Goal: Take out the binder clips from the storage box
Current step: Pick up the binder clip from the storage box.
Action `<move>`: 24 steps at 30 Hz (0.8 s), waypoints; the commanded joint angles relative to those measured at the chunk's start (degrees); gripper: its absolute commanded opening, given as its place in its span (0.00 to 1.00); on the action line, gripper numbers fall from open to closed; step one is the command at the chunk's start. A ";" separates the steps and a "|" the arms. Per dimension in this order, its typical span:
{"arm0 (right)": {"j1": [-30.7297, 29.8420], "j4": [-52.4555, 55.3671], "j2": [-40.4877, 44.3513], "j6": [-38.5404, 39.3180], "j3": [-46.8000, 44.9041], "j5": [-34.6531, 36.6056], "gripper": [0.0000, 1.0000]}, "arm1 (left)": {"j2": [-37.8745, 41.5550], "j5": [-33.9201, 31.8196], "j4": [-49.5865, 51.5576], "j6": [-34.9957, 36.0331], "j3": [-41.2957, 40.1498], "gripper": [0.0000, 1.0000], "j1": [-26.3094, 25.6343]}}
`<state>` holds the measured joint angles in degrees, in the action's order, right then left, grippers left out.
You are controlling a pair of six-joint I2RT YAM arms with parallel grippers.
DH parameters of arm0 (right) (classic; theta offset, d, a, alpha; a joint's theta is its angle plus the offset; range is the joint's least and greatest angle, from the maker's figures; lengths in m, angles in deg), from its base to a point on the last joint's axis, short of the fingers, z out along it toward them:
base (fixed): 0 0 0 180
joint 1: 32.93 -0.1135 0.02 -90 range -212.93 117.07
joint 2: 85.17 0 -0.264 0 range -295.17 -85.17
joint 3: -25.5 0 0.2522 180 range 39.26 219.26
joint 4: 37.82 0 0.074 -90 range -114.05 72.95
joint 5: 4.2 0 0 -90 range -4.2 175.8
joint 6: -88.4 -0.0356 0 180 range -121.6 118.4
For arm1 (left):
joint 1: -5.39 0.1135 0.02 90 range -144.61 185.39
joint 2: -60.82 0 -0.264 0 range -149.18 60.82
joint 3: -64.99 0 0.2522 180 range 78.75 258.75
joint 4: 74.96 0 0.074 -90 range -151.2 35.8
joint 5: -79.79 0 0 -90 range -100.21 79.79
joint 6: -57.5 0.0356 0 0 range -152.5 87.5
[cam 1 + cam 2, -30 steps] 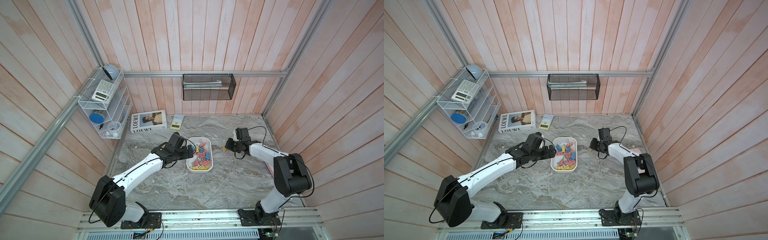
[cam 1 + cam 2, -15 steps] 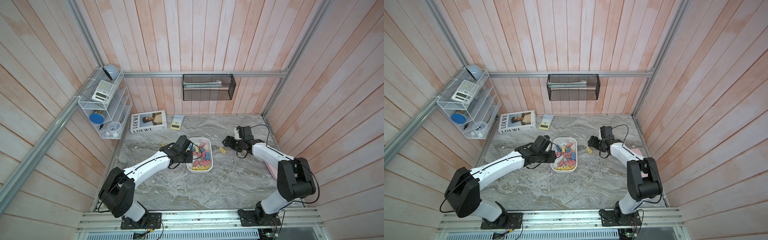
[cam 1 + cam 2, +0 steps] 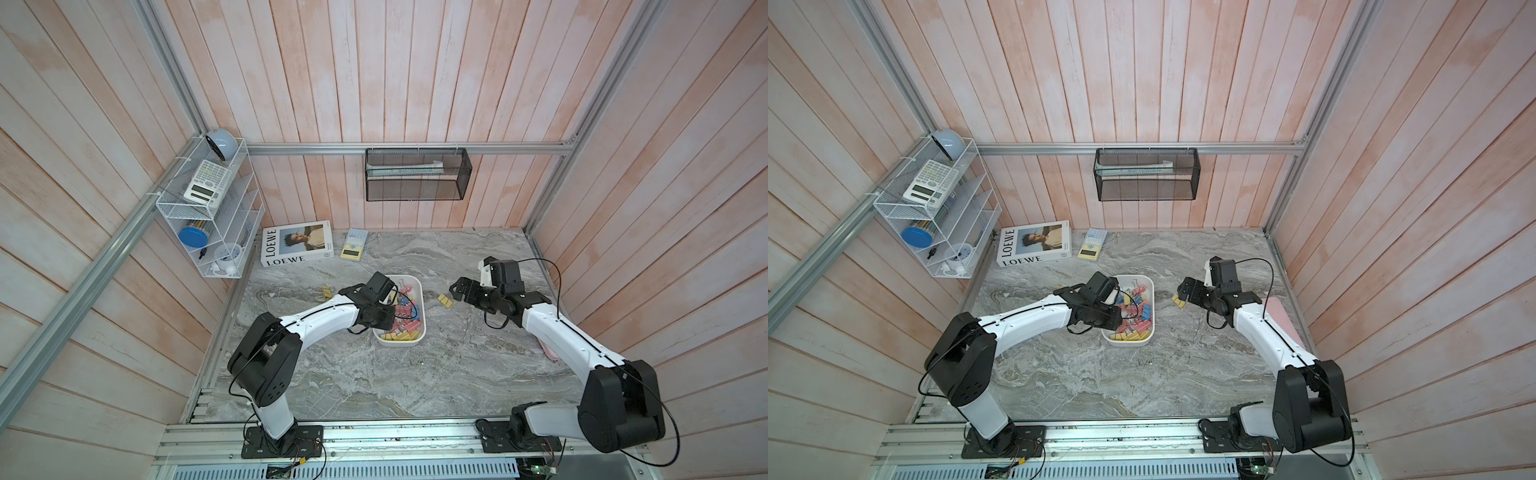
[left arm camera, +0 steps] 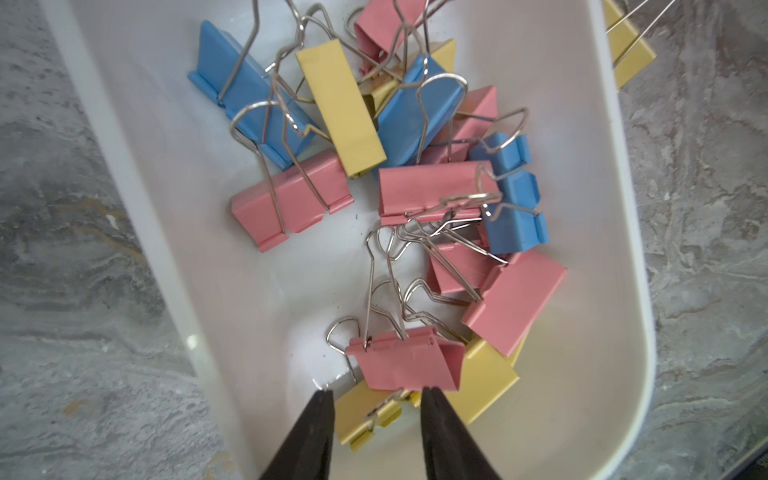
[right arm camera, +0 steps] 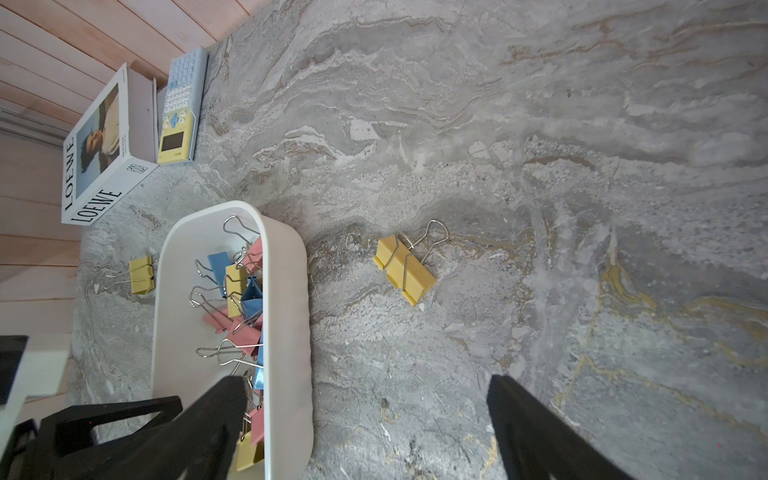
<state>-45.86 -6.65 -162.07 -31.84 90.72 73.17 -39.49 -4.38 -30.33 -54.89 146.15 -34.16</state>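
- left arm (image 3: 320, 320): glossy white tubular link shells between bulky matte black joint housings.
- right arm (image 3: 557, 332): matching white shells, black joints, small white block (image 3: 485, 272) at the wrist.
- thin black cables (image 3: 556, 286) loop beside both arms.
- flat black base plate (image 3: 282, 442) with small screws.
- left gripper (image 4: 376, 390): slim matte black tapering fingers (image 4: 311, 436).
- right gripper (image 5: 365, 379): broader black fingers (image 5: 540, 432).

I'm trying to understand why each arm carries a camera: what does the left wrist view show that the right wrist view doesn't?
Only the left wrist view: how the left hand stands, tips parted at a pink clip in the pile. Only the right wrist view: the right hand, wide open, the LOEWE book and the yellow calculator. Both: the white storage box, its pink, blue and yellow binder clips, and the marble table.
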 commanded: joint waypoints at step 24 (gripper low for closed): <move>-2.14 3.13 0.18 -0.61 1.97 -0.43 0.98 | 1.66 4.94 -0.02 0.25 -0.30 0.02 -0.18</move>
<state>-47.50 -4.85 -162.07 -32.02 90.90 73.00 -40.24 0.91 -31.83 -54.61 145.91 -34.27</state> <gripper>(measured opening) 0.979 0.069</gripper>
